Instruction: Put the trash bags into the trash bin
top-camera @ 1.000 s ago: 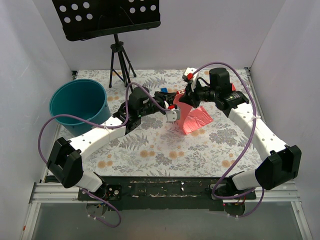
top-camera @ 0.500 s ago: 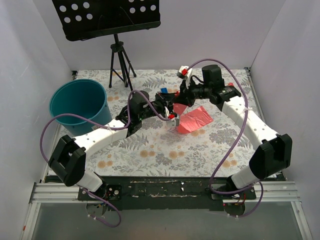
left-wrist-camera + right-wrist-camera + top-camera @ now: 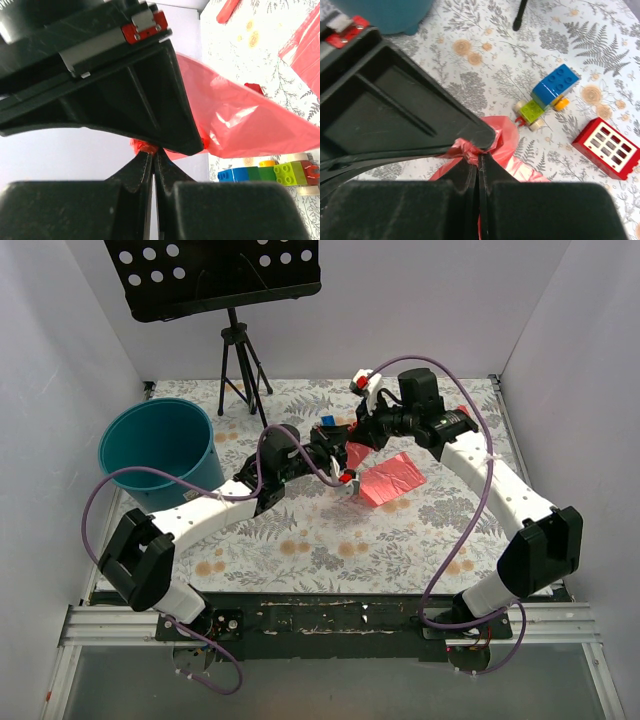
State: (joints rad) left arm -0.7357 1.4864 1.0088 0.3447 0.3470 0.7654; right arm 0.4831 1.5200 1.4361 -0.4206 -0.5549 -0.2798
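Note:
The trash bag (image 3: 392, 478) is thin pink-red film, one bunched corner raised over the middle of the table and the rest draped on the cloth. My left gripper (image 3: 345, 447) and right gripper (image 3: 358, 440) meet tip to tip, both shut on that same bunched corner. In the left wrist view the gripper (image 3: 152, 151) pinches crumpled film and the bag (image 3: 240, 120) fans out to the right. The right gripper (image 3: 479, 156) clamps the knot of film in its own view, bag (image 3: 507, 142) behind it. The teal trash bin (image 3: 160, 445) stands upright at far left, apart from both grippers.
A toy brick car (image 3: 547, 95) and a flat red box with white squares (image 3: 607, 147) lie on the cloth behind the bag. A red stick (image 3: 227, 10) lies nearby. A music stand's tripod (image 3: 240, 360) stands at the back, between bin and grippers.
Both grippers have stayed nearly in place, still holding the bag. The film hung like a tall tent before; now more of it lies flat.

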